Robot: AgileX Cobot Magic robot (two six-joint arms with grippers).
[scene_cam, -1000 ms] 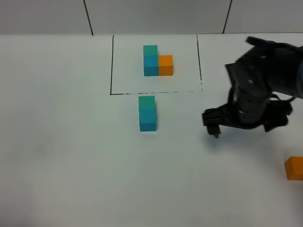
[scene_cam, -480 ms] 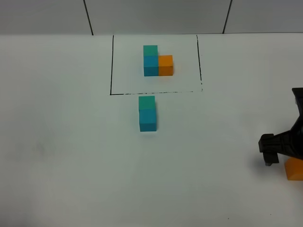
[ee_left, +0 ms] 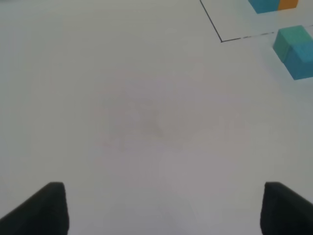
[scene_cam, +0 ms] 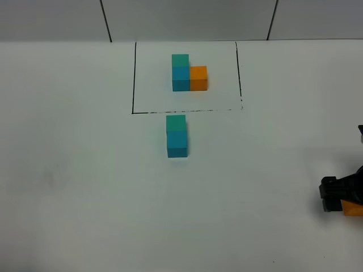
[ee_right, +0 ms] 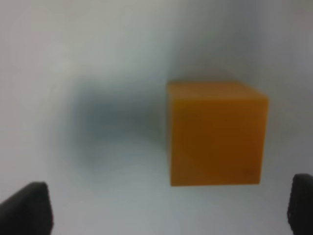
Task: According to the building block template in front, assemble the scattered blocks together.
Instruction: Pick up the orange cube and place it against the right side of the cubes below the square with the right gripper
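The template (scene_cam: pixel 189 72) is an L of teal-green, blue and orange cubes inside a thin black rectangle at the back. Just in front of the frame, the loose teal-green cube (scene_cam: pixel 176 122) and sky-blue cube (scene_cam: pixel 177 143) sit touching in a line; they also show in the left wrist view (ee_left: pixel 295 45). The loose orange cube (scene_cam: pixel 354 208) lies at the far right edge, partly hidden by my right gripper (scene_cam: pixel 338 195). In the right wrist view the orange cube (ee_right: pixel 215 132) sits on the table between the open fingertips (ee_right: pixel 27 205). My left gripper (ee_left: pixel 159 208) is open and empty over bare table.
The white table (scene_cam: pixel 85 187) runs to a pale wall with two dark seams at the back. The template's black frame line (scene_cam: pixel 134 79) is drawn flat on the table.
My right gripper has moved from beside the template frame down and right to the orange cube at the right edge and now stands over it. The cubes have not moved.
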